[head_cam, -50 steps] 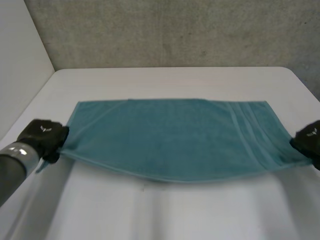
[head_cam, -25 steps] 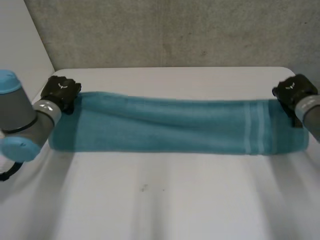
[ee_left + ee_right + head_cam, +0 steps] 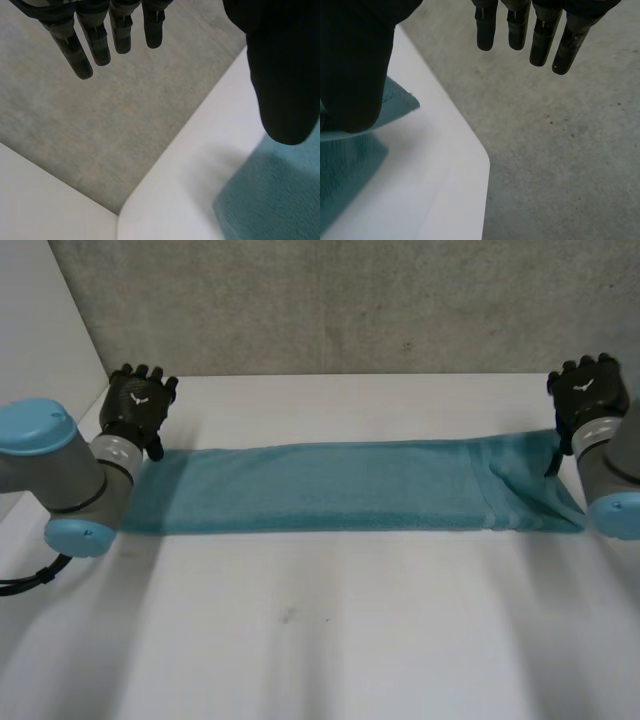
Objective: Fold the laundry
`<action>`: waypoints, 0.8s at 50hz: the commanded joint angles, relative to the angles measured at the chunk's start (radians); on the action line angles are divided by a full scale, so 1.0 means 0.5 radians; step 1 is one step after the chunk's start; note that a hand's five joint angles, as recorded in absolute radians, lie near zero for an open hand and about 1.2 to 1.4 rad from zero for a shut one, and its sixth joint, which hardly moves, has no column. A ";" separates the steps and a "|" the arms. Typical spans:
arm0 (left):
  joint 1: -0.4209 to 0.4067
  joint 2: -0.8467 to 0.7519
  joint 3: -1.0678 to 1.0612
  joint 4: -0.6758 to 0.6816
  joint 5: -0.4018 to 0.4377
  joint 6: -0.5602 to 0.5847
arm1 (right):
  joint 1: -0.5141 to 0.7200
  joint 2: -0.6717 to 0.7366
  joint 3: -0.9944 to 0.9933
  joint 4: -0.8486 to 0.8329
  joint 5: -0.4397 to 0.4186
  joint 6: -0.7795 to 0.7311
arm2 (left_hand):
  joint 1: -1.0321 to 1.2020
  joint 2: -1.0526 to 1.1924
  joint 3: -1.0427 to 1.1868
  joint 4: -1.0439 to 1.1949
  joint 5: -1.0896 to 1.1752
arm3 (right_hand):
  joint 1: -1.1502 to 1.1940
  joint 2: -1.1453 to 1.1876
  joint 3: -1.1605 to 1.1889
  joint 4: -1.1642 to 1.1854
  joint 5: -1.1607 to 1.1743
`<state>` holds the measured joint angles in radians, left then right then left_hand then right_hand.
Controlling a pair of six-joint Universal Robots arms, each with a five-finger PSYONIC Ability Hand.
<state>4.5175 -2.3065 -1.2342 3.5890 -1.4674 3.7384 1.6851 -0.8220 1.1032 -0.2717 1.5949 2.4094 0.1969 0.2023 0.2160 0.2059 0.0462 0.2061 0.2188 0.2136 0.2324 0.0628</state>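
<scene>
A teal towel (image 3: 340, 488) lies folded into a long narrow strip across the white table (image 3: 330, 640). Above the strip's left end, at its far corner, my left hand (image 3: 138, 405) hovers open with straight fingers (image 3: 82, 50) and nothing in them. In the left wrist view the towel's corner (image 3: 275, 195) lies below the thumb (image 3: 285, 80). Over the right end my right hand (image 3: 588, 392) is open too, with its fingers (image 3: 540, 35) spread and empty. The towel's right corner (image 3: 350, 150) lies under its thumb (image 3: 350, 65), and that end is rumpled, with a diagonal crease.
Grey floor shows beyond the table's far edge. Both wrist views show the table's rounded far corners (image 3: 475, 165) close to the hands. The near half of the table is bare white surface.
Both hands carried the towel's near edge over to the far edge, folding it into a strip. They have now let go and lifted, fingers straightened.
</scene>
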 commanded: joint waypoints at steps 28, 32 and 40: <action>-0.178 0.858 -1.158 0.026 -0.013 -0.482 | -0.566 -0.280 0.607 0.580 -0.996 0.461 | -0.045 -0.056 -0.083 -0.063 -0.092 | 1.255 1.230 1.240 1.202 1.192; -0.169 0.858 -1.161 0.023 -0.014 -0.488 | -0.585 -0.200 0.570 0.528 -0.999 0.458 | -0.045 -0.056 -0.083 -0.063 -0.092 | 1.261 1.236 1.246 1.208 1.198; -0.159 0.861 -1.192 0.026 -0.007 -0.494 | -0.612 -0.157 0.518 0.501 -0.999 0.458 | -0.045 -0.056 -0.083 -0.063 -0.092 | 1.308 1.283 1.293 1.255 1.245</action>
<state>4.4338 -1.8777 -1.8208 3.6013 -1.4730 3.4915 1.3878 -0.9118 1.3801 -0.0114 1.0925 2.6384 0.1969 0.2023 0.2160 0.2059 0.0462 0.6336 0.7397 0.7402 0.7394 0.5355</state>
